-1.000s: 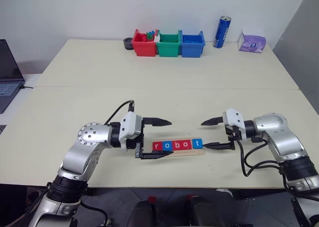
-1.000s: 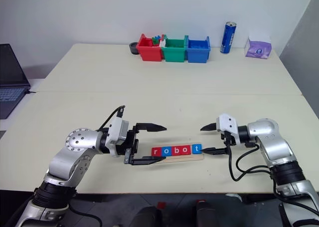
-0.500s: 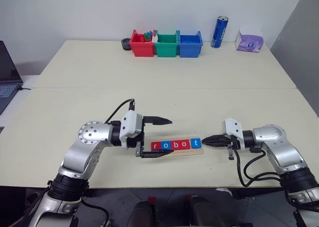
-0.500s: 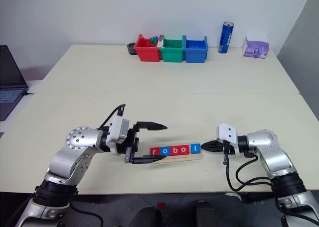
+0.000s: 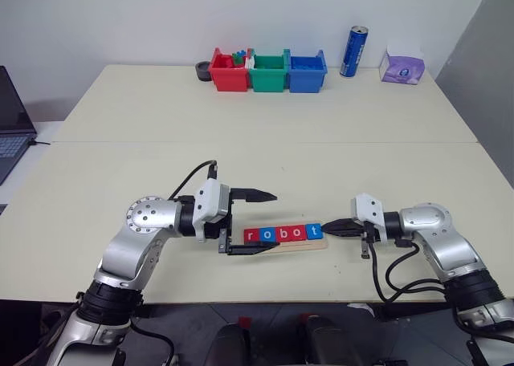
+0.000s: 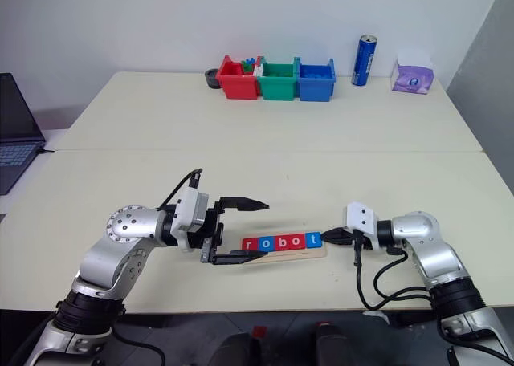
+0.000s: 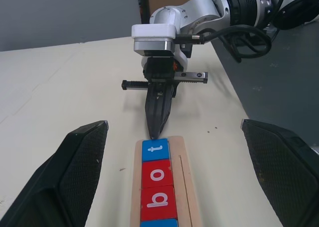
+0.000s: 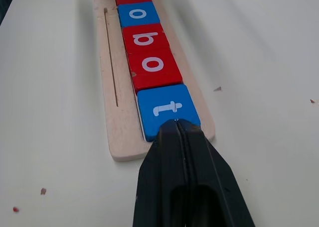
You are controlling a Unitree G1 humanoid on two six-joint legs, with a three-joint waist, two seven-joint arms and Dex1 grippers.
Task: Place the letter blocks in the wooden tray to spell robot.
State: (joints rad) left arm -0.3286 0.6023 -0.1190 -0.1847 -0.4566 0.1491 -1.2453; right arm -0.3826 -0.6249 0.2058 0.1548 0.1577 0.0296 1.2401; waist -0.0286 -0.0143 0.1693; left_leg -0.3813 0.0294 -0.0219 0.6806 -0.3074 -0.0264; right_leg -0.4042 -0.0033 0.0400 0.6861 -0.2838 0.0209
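Observation:
Five letter blocks [image 5: 283, 234] lie in a row in the wooden tray [image 5: 285, 245], reading r, o, b, o, t; the r, b and second o are red, the first o and the t [image 8: 167, 107] are blue. My right gripper [image 5: 329, 229] is shut, lying low over the table at the tray's right end, its tip touching the t block's outer edge [image 7: 158, 132]. My left gripper [image 5: 271, 221] is open at the tray's left end, both fingers [image 5: 255, 195] raised well above the table, one toward the back and the other [image 5: 247, 250] toward the front, holding nothing.
At the table's back stand a red bin [image 5: 230, 71], a green bin [image 5: 267, 71] and a blue bin [image 5: 307, 69], with a blue can [image 5: 356, 51] and a purple packet [image 5: 404, 67] to their right. A laptop [image 5: 10, 133] sits at the left edge.
My right gripper has shut and come down and left, so its tip now rests against the t block. The left arm has kept still. The head view shifted slightly.

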